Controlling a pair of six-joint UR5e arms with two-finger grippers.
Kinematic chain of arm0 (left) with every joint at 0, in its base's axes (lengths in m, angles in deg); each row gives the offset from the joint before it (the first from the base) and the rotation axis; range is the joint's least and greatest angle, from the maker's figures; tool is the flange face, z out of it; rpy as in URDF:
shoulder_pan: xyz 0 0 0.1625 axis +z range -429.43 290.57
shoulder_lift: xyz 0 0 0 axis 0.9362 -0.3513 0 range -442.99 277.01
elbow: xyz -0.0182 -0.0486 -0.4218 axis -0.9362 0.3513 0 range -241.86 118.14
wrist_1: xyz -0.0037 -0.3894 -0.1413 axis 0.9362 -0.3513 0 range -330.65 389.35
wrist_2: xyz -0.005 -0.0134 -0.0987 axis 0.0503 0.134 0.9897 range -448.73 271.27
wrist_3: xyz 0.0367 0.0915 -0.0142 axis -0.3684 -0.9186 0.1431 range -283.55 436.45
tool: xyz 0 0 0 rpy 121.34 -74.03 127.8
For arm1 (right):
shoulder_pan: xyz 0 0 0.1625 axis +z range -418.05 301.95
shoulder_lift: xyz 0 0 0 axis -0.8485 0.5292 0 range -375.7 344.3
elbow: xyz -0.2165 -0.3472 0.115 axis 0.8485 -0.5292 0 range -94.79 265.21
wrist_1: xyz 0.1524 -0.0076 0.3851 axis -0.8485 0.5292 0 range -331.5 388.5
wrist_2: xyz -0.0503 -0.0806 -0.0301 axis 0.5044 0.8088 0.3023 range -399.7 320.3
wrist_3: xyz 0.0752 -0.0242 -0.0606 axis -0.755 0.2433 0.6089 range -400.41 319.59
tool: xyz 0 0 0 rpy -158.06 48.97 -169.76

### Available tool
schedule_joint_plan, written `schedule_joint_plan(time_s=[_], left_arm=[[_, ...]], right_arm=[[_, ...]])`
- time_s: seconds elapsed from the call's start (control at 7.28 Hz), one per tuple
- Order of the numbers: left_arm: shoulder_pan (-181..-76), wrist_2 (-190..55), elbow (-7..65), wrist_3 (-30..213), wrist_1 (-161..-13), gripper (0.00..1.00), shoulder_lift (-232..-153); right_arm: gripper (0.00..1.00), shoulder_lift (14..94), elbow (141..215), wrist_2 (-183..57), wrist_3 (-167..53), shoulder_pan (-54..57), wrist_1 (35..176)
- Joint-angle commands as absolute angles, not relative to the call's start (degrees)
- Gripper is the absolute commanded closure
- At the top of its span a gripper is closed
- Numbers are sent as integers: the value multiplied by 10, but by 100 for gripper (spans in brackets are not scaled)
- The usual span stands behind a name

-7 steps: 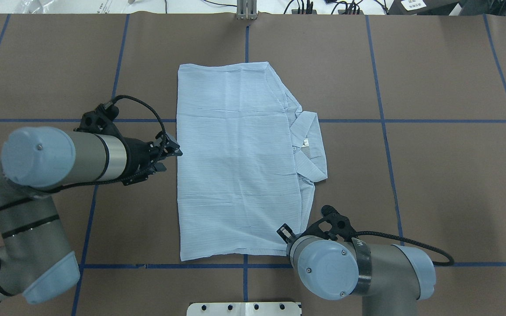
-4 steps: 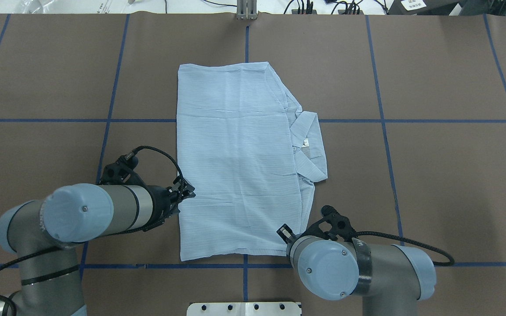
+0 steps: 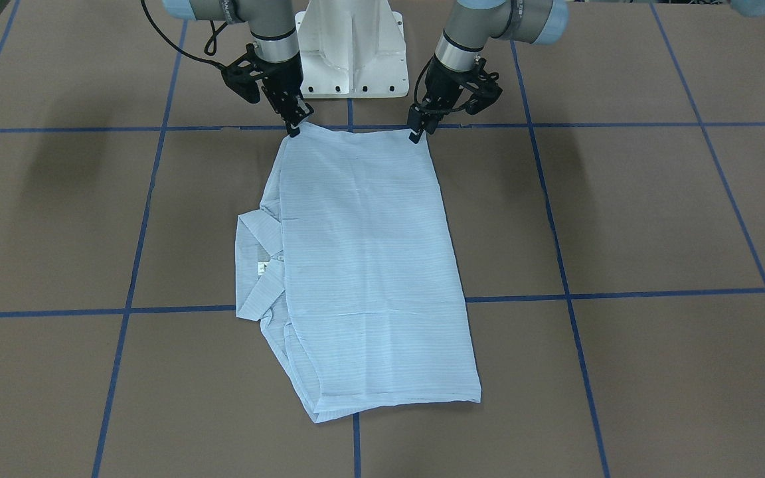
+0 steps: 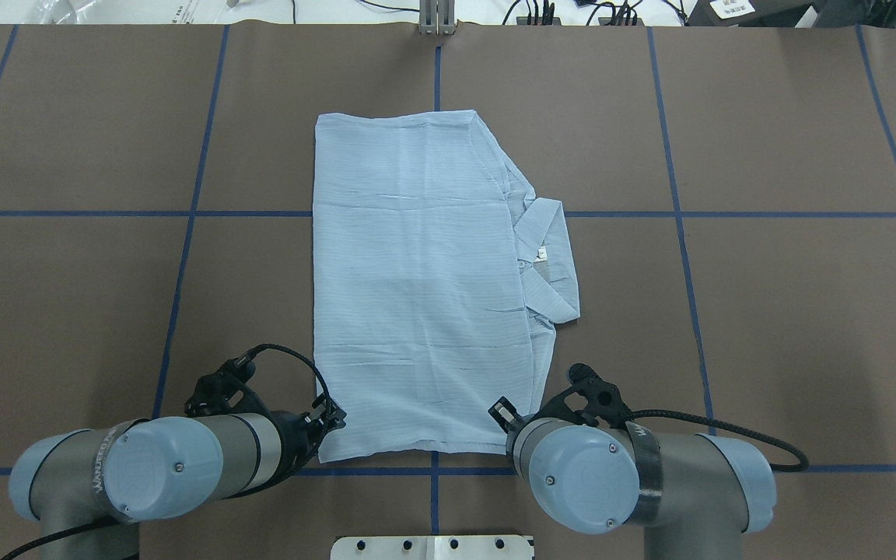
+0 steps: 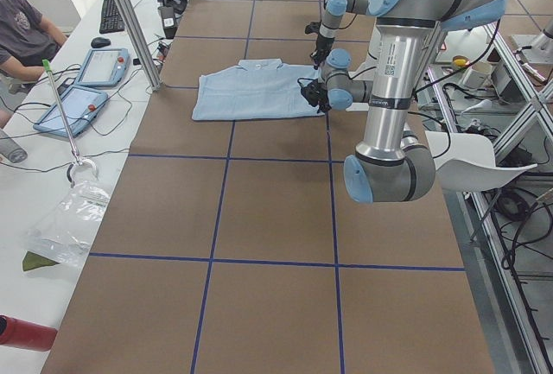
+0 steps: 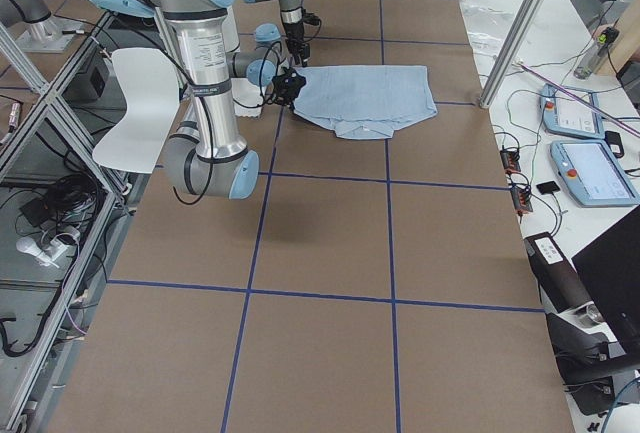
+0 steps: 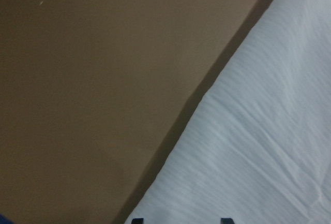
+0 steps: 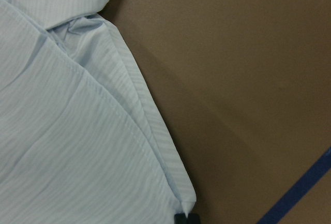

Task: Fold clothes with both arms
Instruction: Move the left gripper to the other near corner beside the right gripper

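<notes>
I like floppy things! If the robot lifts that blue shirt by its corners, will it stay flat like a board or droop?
Probably droopy: the shirt is thin cloth with soft creases, lying folded flat on the table. It likely weighs little, so its middle would sag between lifted corners. The loose collar may flop about.

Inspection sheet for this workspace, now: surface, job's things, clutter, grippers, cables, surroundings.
Surface: brown table with a blue tape grid, lying flat.
Job's things: pale-blue shirt lies folded into a rectangle, collar sticking out on the robot's right.
Clutter: nothing seen on the table.
Grippers: left gripper open at the shirt's near left corner; right gripper shut on the near right corner.
Cables: black cables loop at each wrist.
Surroundings: white pedestal at the robot's edge; seated person and tablets at a side bench.
</notes>
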State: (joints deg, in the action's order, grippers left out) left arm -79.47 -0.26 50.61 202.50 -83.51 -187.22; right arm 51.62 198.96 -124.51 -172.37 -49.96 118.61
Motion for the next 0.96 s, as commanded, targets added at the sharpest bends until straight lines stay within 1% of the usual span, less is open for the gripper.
schedule_joint_plan(time_s=[0.0,0.27,0.41,0.55,0.69,0.82], left_arm=[[-777,-3,502,2030,-835,42,-1866],[-771,-3,500,2030,-835,45,-1866],[-771,-3,499,2030,-835,54,-1866],[-771,-3,499,2030,-835,59,-1867],[-774,-3,498,2029,-832,62,-1866],[-779,-3,498,2029,-824,62,-1867]], right_arm=[[100,516,1989,-1245,-1723,-500,1186],[100,516,1989,-1246,-1723,-500,1187],[100,517,1989,-1246,-1723,-500,1187],[100,518,1990,-1246,-1723,-500,1186],[100,518,1990,-1245,-1723,-500,1187],[100,518,1990,-1245,-1723,-500,1187]])
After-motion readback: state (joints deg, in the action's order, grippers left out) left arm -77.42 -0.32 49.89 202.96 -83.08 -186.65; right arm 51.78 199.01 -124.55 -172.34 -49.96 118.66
